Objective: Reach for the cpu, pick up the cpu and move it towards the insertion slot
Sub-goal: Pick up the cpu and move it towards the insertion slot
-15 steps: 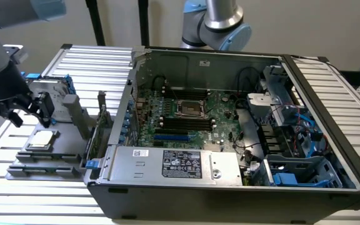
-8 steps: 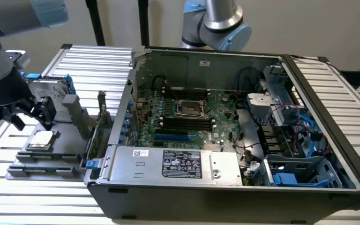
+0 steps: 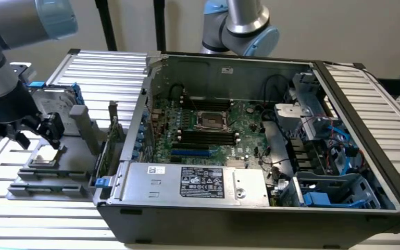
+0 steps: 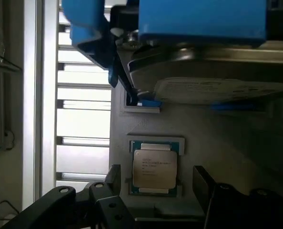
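The cpu [image 3: 46,155] is a small square chip with a silver top, lying flat in a recess of the grey fixture [image 3: 47,179] at the exterior view's left. My gripper [image 3: 40,141] hangs just above it, open and holding nothing. In the wrist view the cpu [image 4: 154,167] lies between the two black fingertips [image 4: 114,177], with a gap on each side. The insertion slot [image 3: 212,121], a shiny metal frame with a dark centre, sits on the green board inside the open computer case [image 3: 137,117], well off to the exterior view's right of the cpu.
A silver hard drive with blue frame [image 4: 213,88] stands on the fixture just beyond the cpu. The case wall rises between the fixture and the motherboard. A power supply [image 3: 200,182] fills the case's front. A second robot arm [image 3: 238,23] stands behind the case.
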`<action>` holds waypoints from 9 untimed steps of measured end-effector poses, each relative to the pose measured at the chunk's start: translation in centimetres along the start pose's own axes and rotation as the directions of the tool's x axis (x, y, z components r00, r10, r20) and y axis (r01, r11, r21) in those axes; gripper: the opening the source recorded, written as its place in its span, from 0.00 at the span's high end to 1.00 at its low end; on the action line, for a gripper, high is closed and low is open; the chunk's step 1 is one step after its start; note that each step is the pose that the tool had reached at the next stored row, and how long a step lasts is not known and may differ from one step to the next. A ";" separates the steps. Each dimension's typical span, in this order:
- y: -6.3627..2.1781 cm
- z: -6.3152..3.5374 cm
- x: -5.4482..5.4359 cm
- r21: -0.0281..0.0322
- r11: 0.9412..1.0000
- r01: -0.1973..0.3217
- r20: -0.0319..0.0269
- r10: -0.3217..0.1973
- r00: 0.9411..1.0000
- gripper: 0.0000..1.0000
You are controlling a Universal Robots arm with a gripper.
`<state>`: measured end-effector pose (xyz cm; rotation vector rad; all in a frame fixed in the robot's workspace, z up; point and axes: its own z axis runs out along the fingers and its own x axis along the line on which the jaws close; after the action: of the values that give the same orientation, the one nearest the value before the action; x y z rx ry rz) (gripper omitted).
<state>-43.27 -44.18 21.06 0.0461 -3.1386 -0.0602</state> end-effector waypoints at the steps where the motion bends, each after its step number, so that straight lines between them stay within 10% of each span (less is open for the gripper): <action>1: 0.00 0.18 0.0 0.000 1.000 0.000 0.000 0.000 1.000 0.29; 9: -0.06 1.64 0.0 0.000 1.000 0.000 0.000 0.000 1.000 0.29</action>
<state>-43.28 -44.18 19.43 0.0461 -3.1387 -0.0600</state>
